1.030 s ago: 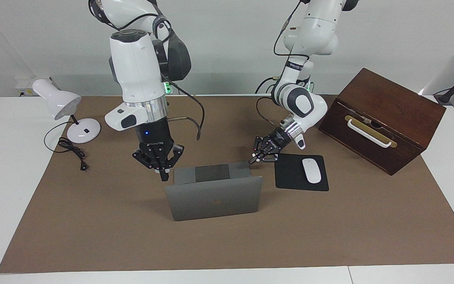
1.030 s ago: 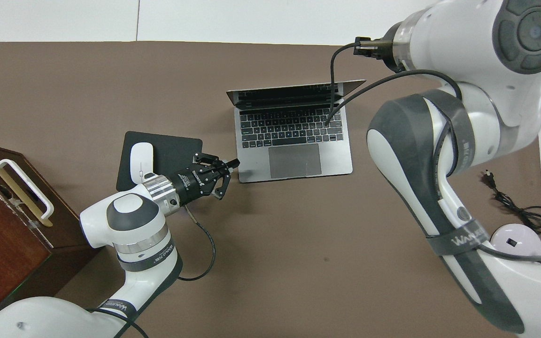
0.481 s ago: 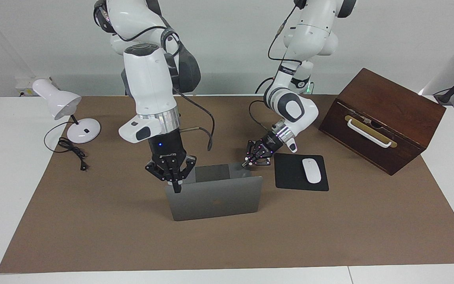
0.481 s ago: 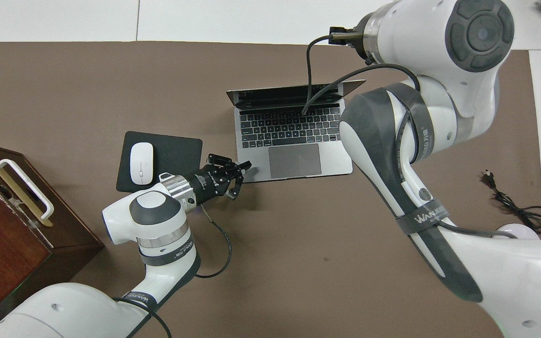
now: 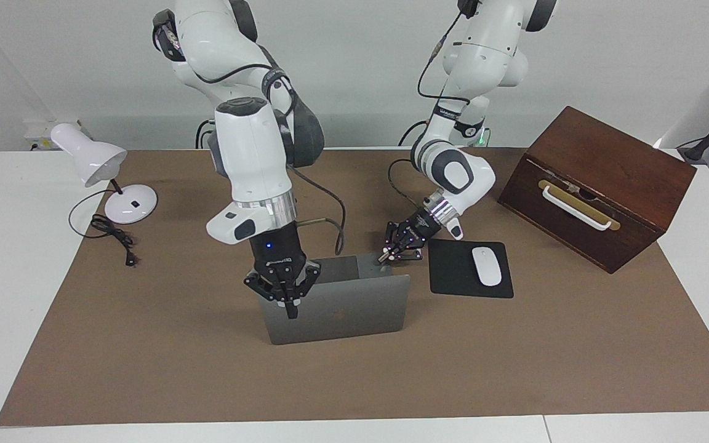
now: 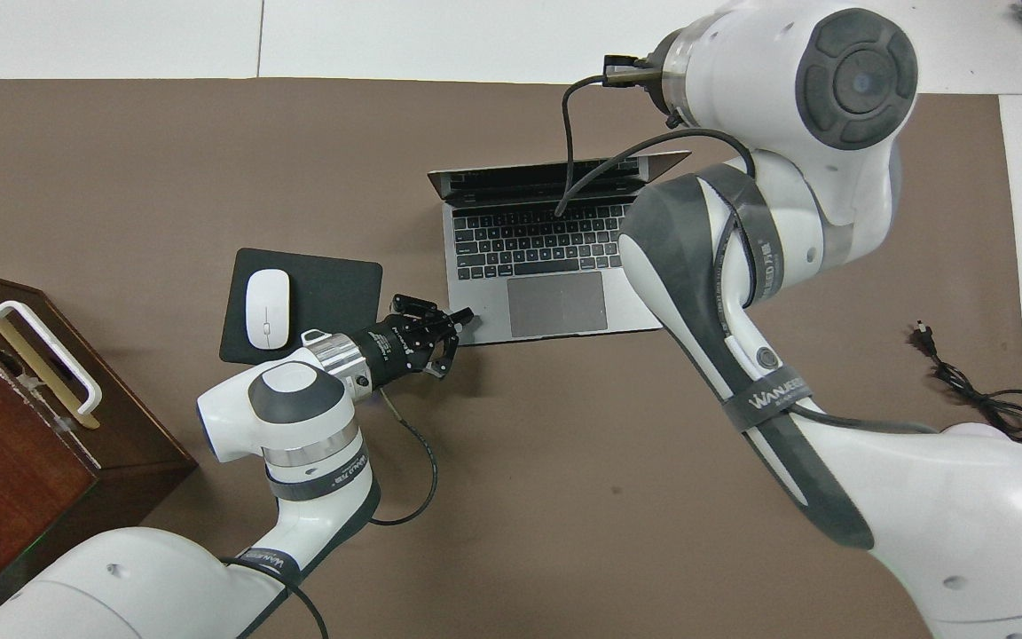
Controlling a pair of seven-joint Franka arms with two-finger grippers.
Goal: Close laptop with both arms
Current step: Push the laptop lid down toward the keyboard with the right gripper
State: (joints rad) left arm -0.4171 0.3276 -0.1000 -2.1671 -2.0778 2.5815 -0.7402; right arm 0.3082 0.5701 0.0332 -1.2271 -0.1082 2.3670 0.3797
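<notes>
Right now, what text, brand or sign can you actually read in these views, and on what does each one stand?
"WANJEED", or close to it; last letters uncertain: grey band on the right arm.
Small white lettering on the left gripper body: too small to read.
Dark logo on the laptop lid: a mark, no words.
Key legends on the keyboard: too small to read.

2 arms (image 5: 256, 160) (image 5: 459, 166), 2 grippers (image 5: 284, 289) (image 5: 400, 243), 1 laptop (image 5: 354, 311), 1 mouse pad (image 5: 453, 274), 1 mouse (image 5: 487, 266), 1 wooden box (image 5: 600, 184), 1 lamp (image 5: 99, 169).
</notes>
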